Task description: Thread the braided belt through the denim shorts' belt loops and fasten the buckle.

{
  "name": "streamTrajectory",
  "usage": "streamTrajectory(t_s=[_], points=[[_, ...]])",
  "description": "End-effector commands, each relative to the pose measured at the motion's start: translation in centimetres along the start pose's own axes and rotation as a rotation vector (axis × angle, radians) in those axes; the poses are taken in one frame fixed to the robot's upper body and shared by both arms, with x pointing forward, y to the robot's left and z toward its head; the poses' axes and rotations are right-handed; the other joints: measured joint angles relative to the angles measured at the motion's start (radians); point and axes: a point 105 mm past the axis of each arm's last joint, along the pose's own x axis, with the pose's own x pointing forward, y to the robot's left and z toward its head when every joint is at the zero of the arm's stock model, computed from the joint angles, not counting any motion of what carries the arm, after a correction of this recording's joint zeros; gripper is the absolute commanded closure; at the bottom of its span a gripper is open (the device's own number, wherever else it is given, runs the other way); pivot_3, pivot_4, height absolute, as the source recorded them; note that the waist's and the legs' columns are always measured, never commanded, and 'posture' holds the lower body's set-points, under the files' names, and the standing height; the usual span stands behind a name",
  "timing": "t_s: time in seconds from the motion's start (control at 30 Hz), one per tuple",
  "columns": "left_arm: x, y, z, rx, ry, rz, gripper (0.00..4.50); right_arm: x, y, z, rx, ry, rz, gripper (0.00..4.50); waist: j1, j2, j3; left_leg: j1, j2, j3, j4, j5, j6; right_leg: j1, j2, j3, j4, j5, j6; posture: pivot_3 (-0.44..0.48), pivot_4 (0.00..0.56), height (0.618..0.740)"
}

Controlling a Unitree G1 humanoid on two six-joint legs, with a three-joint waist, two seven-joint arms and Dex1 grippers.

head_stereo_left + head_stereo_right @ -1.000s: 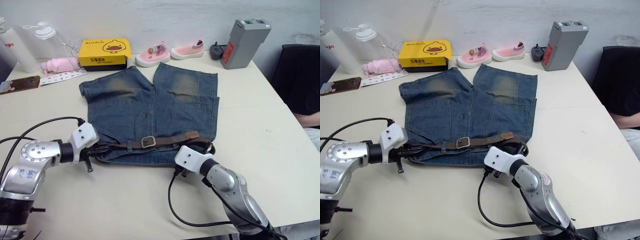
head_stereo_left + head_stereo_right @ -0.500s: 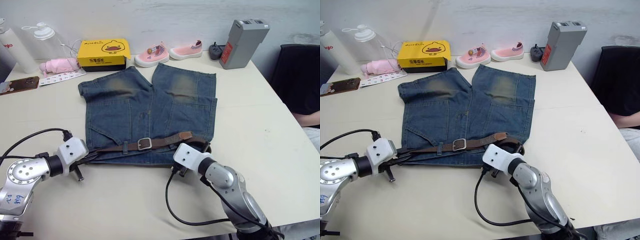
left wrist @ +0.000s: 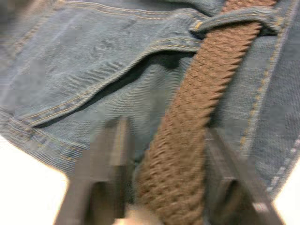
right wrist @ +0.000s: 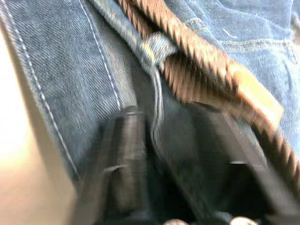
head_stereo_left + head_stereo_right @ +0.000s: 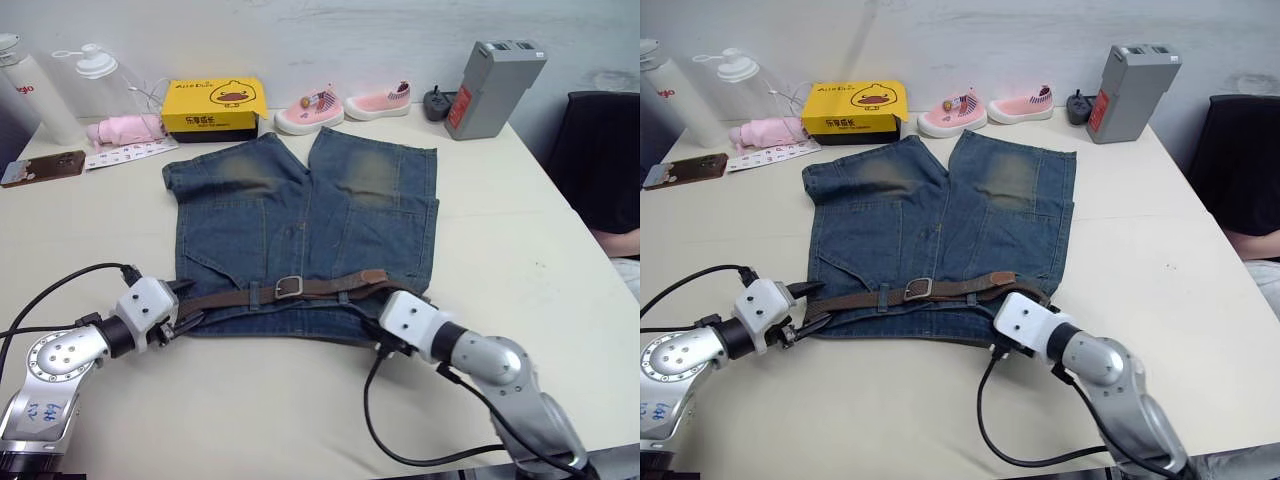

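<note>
The denim shorts (image 5: 300, 200) lie flat on the table with the waistband toward me. The braided belt (image 5: 330, 288) runs along the waistband, and its silver buckle (image 5: 290, 287) sits near the middle. My left gripper (image 3: 168, 159) is at the belt's left end, open, with the brown strap between its fingers (image 3: 117, 154); beyond them the strap passes under a belt loop (image 3: 234, 18). My right gripper (image 4: 173, 154) is at the waistband's right end, open over the denim. Beside it are a belt loop (image 4: 154, 47) and the belt's tan tip (image 4: 255, 96).
Along the table's far edge stand a yellow box (image 5: 210, 108), pink shoes (image 5: 310, 110), a grey device (image 5: 495, 85) and white bottles (image 5: 35, 95). A phone (image 5: 40, 167) lies at the far left. A dark chair (image 5: 605, 170) stands beyond the right edge.
Both grippers have opened. The left arm has drawn back toward the near left, and the right gripper has shifted a little to the right along the waistband.
</note>
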Motion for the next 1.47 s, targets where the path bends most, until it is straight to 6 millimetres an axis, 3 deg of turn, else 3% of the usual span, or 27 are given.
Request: streamTrajectory(t_s=[0.03, 0.17, 0.33, 0.47, 0.63, 0.77, 1.07, 1.47], points=[[-1.3, -0.9, 1.7, -0.061, -0.020, -0.101, 1.44, -1.8, -1.3, 1.9, 0.006, -0.080, 0.013, 0.06, -0.001, 0.000, 0.001, -0.001, 0.001, 0.000, 0.000, 0.000, 0.000, 0.000, 0.000, 0.000, 0.000, 0.000, 0.000, 0.000, 0.150, 0.658], [-2.6, -1.7, 3.6, -0.136, -0.030, -0.212, 1.44, -2.9, -2.6, 1.8, 0.036, -0.094, 0.018, 0.06, 0.000, 0.000, 0.002, -0.002, 0.004, -0.001, 0.000, 0.000, 0.000, 0.000, 0.001, -0.001, -0.001, 0.000, 0.000, 0.000, 0.150, 0.658], [-3.5, -0.8, 6.0, -0.236, -0.091, -0.256, 1.44, -3.9, -4.9, 2.2, 0.136, -0.161, 0.019, 0.06, 0.008, 0.001, 0.005, -0.001, 0.003, -0.001, 0.001, 0.000, 0.000, 0.001, 0.000, -0.001, -0.002, 0.000, 0.000, 0.000, 0.150, 0.658], [-4.0, -0.5, 6.5, -0.329, -0.123, -0.268, 1.44, -4.9, -6.7, 2.6, 0.220, -0.206, 0.017, 0.06, 0.017, 0.001, 0.006, -0.001, 0.002, -0.001, 0.000, 0.000, 0.000, 0.001, 0.001, -0.001, -0.003, 0.000, 0.001, 0.000, 0.150, 0.658], [-6.7, 1.8, 7.3, -0.389, -0.182, -0.194, 1.44, -7.8, -9.7, 2.5, 0.335, -0.244, -0.023, 0.06, 0.020, 0.001, 0.009, -0.002, 0.000, -0.001, 0.000, 0.000, 0.000, 0.001, 0.001, -0.001, -0.004, 0.000, 0.001, 0.000, 0.150, 0.658], [-7.1, 2.1, 7.2, -0.354, -0.163, -0.157, 1.44, -8.2, -9.9, 1.0, 0.341, -0.174, -0.058, 0.06, 0.024, 0.001, 0.009, -0.001, 0.000, -0.001, 0.000, 0.000, 0.000, 0.002, 0.001, -0.001, -0.004, 0.000, 0.001, 0.000, 0.150, 0.658], [-6.1, 1.6, 6.3, -0.326, -0.140, -0.158, 1.44, -7.4, -9.0, -0.6, 0.360, -0.097, -0.060, 0.06, 0.023, 0.001, 0.009, -0.001, -0.001, -0.001, 0.000, 0.000, 0.001, 0.003, 0.000, -0.001, -0.004, 0.001, 0.001, 0.000, 0.150, 0.658], [-5.5, 1.7, 6.4, -0.334, -0.154, -0.164, 1.44, -7.0, -8.8, -0.4, 0.363, -0.102, -0.057, 0.06, 0.023, 0.001, 0.009, -0.001, -0.001, -0.001, 0.000, 0.000, 0.001, 0.003, 0.000, -0.001, -0.004, 0.001, 0.001, 0.000, 0.150, 0.658]])
